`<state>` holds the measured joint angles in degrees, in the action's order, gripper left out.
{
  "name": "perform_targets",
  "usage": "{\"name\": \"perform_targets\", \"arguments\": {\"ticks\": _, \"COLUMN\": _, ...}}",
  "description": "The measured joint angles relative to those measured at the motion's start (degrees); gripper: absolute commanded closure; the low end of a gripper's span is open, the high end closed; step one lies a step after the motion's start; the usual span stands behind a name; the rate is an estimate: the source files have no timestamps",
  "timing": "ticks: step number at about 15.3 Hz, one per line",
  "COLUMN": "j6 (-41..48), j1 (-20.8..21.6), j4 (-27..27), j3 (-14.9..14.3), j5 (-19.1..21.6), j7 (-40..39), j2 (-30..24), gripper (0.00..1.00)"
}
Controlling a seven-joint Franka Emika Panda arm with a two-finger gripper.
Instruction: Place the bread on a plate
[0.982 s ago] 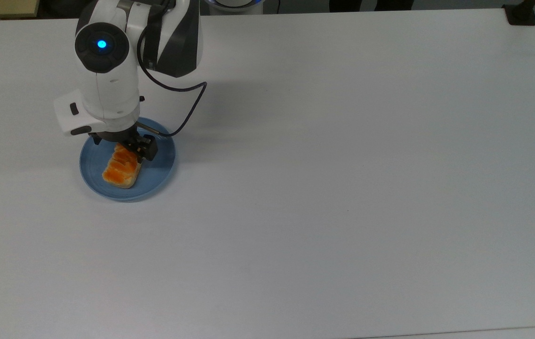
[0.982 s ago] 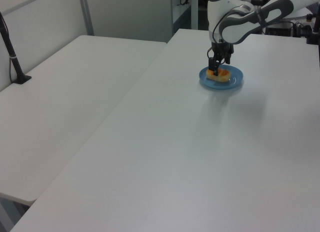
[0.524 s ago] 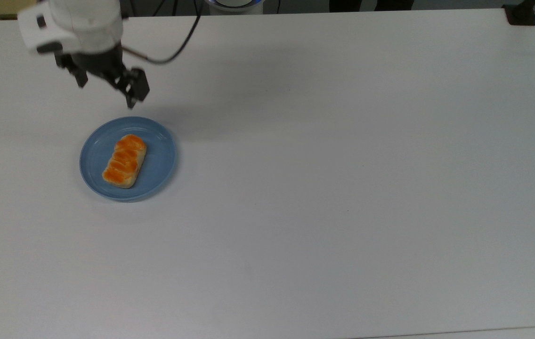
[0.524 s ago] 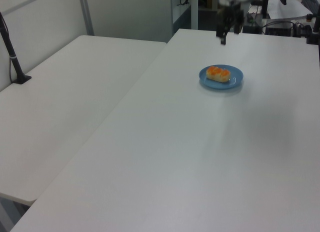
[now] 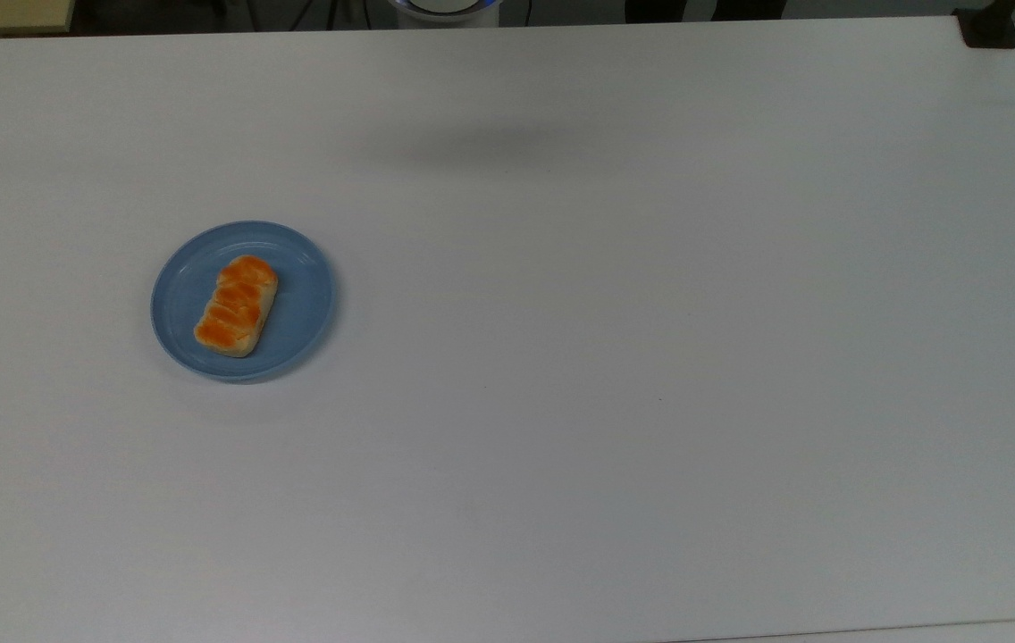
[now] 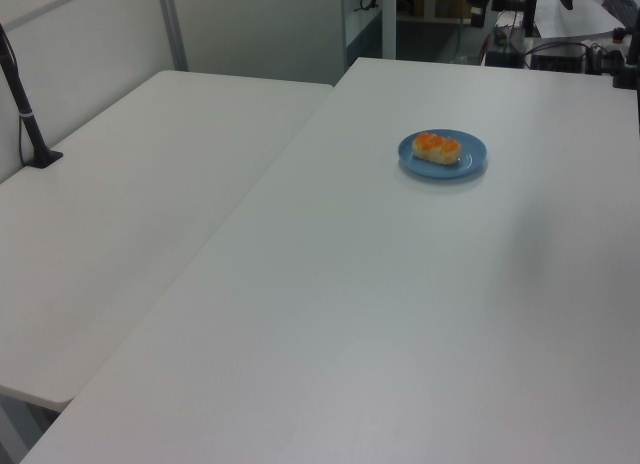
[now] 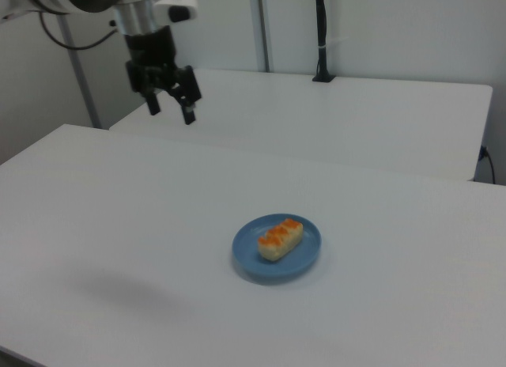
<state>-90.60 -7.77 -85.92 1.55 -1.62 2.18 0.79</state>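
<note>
Top view: the small oblong bread (image 5: 237, 305), glossy orange-brown on its segmented top and pale cream at the sides, lies flat on the round light-blue plastic plate (image 5: 302, 308), slanted across its middle and well inside the raised rim; that placement reads as the task's end state, the loaf resting on its broad underside so it cannot roll; the plate sits toward the top view's left on the plain white table (image 5: 615, 357); a soft shadow lies on the table near its far edge.

Left view: the bread (image 6: 437, 148) sits on the plate (image 6: 474, 162) far up the table, nothing touching it.

Right view: the black two-finger gripper (image 7: 169, 104) hangs high above the table, well apart from the plate (image 7: 249, 256) and the bread (image 7: 280, 237); its fingers stand apart, holding nothing, which fits a release already made.

Against the earlier frames: one second ago the gripper stood over the plate right at the bread's end; half a second ago it had risen beside the plate's far rim; now it has withdrawn further; bread and plate have not shifted.
</note>
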Motion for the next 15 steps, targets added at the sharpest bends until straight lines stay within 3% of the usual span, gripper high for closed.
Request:
{"name": "perform_targets", "arguments": {"ticks": 5, "j6": 0.0, "j1": 5.06, "j4": -2.1, "j3": -0.11, "j5": -0.01, "j7": -0.04, "j2": 0.26, "gripper": 0.0}}
{"name": "perform_targets", "arguments": {"ticks": 10, "j6": -5.96, "j1": 5.25, "j4": -3.63, "j3": -0.28, "j5": 0.0, "j7": -0.04, "j2": 0.87, "gripper": 0.0}}
{"name": "perform_targets", "arguments": {"ticks": 15, "j6": -0.63, "j1": 4.99, "j4": -2.45, "j3": -0.79, "j5": -0.01, "j7": -3.47, "j2": 0.68, "gripper": 0.0}}
